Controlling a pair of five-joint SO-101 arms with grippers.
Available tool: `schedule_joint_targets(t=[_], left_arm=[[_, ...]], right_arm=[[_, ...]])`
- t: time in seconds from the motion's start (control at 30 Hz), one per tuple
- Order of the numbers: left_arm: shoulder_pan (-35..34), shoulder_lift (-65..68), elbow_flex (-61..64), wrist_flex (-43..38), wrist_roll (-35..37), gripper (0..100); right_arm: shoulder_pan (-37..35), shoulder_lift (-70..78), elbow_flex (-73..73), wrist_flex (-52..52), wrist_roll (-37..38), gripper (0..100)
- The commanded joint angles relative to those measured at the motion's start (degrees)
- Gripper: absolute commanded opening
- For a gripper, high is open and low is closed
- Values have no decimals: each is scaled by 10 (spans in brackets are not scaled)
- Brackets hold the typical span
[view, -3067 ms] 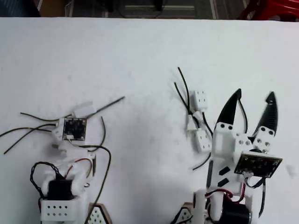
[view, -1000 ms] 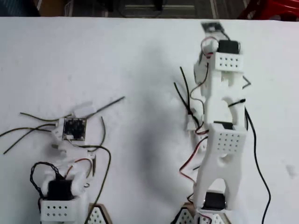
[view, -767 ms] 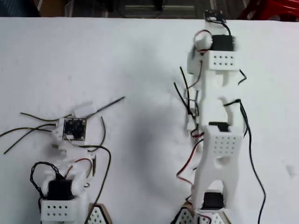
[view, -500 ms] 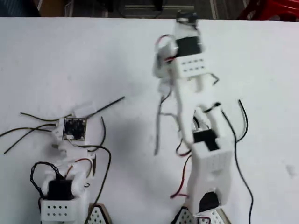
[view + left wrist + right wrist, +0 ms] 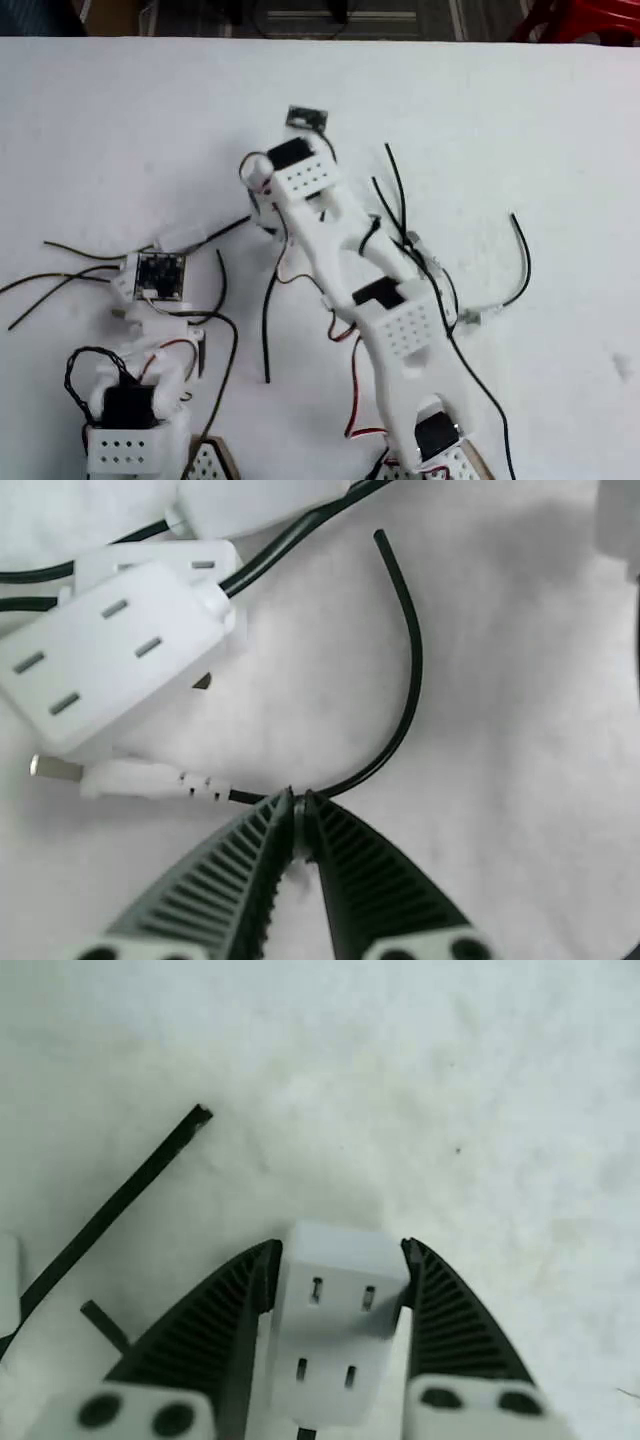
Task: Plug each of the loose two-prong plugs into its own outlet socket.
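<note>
Right pincer [image 5: 341,1252] is clenched on a white socket [image 5: 335,1330], one finger on each side, with the slotted face toward the wrist camera. In the high view, the right arm [image 5: 400,330] extends diagonally across the bench [image 5: 120,110] toward the left arm [image 5: 125,440]. Left pincer [image 5: 298,805] is clamped on a black wire [image 5: 408,680] close behind a white plug [image 5: 140,778]. That plug lies flat with its prong exposed. A second socket [image 5: 110,650] lies just beside it. Another plug [image 5: 470,319] lies loose on the bench, right of the right arm.
</note>
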Motion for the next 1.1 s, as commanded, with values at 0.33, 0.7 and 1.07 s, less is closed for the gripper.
schedule_joint_targets(t=[0.33,0.7,1.07], left_arm=[[-6,-5,-47,1,0,41],[-151,-6,-281,-3,-46,41],[-268,-4,-279,-21,-243,63]], right_arm=[[29,-71,-123,96,64,327],[159,-106,-82,152,120,327],[181,-13,-44,91,120,327]])
